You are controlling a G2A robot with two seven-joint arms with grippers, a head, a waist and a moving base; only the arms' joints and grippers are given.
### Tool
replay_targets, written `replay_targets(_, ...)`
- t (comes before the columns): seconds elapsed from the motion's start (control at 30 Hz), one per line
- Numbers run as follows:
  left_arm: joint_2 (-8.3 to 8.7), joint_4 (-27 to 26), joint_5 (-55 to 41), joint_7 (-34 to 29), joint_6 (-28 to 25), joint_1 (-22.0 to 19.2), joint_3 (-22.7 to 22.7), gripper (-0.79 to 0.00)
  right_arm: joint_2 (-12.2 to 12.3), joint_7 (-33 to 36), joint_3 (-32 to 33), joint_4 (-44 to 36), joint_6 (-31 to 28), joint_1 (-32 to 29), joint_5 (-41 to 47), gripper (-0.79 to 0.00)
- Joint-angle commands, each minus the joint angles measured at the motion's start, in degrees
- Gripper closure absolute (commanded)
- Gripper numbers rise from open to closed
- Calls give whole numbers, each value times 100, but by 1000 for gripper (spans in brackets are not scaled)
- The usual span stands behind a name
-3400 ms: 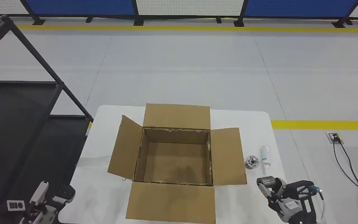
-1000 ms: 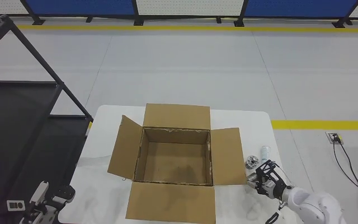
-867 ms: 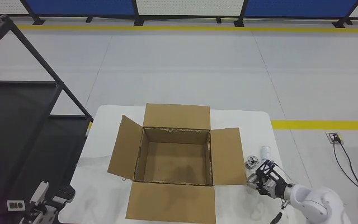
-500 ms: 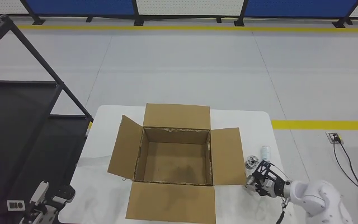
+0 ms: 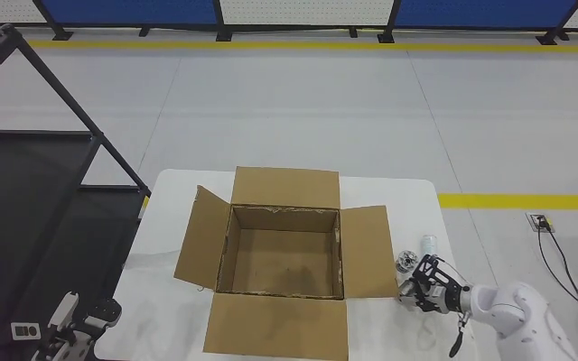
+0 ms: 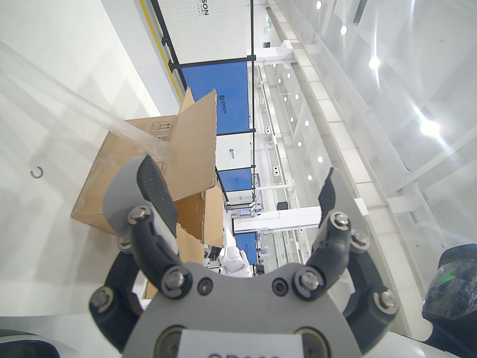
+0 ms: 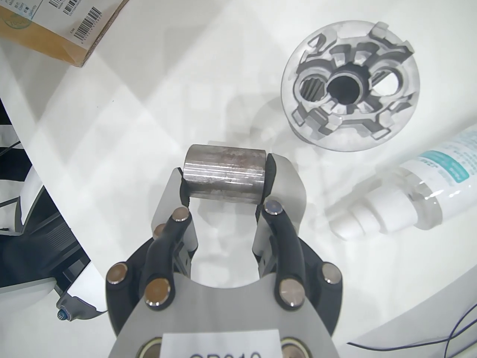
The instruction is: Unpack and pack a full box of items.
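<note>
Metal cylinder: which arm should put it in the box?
Right. The right gripper is shut on the metal cylinder, close beside the box. The left gripper is open and empty, off the table's opposite side.

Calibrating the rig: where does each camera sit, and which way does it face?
Top view: overhead, looking down at table and box; right gripper shows.
Left wrist view: on left wrist, facing up past the box; open left gripper.
Right wrist view: wrist-mounted, facing down; right gripper holding metal cylinder.
Shared: top and right wrist: disc, bottle.
</note>
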Motion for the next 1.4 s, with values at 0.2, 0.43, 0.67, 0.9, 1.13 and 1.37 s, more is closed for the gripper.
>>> replay_targets(0.2, 0, 0, 0, 0, 0, 0, 0, -785, 157, -334, -164, -33, 1, -90, -12, -329)
replay_targets(0.43, 0, 0, 0, 0, 0, 0, 0, -785, 284, -544, -251, -53, 1, -141, -53, -511)
replay_targets(0.67, 0, 0, 0, 0, 0, 0, 0, -785, 373, -739, -363, -116, 1, -207, -39, -785)
replay_targets(0.9, 0, 0, 0, 0, 0, 0, 0, -785, 451, -899, -397, -190, 1, -260, -30, -785)
replay_targets(1.13, 0, 0, 0, 0, 0, 0, 0, -785, 540, -1071, -326, -382, 1, -415, 23, -785)
replay_targets(1.37, 0, 0, 0, 0, 0, 0, 0, -785, 653, -1375, -33, -898, 1, -846, 55, -785)
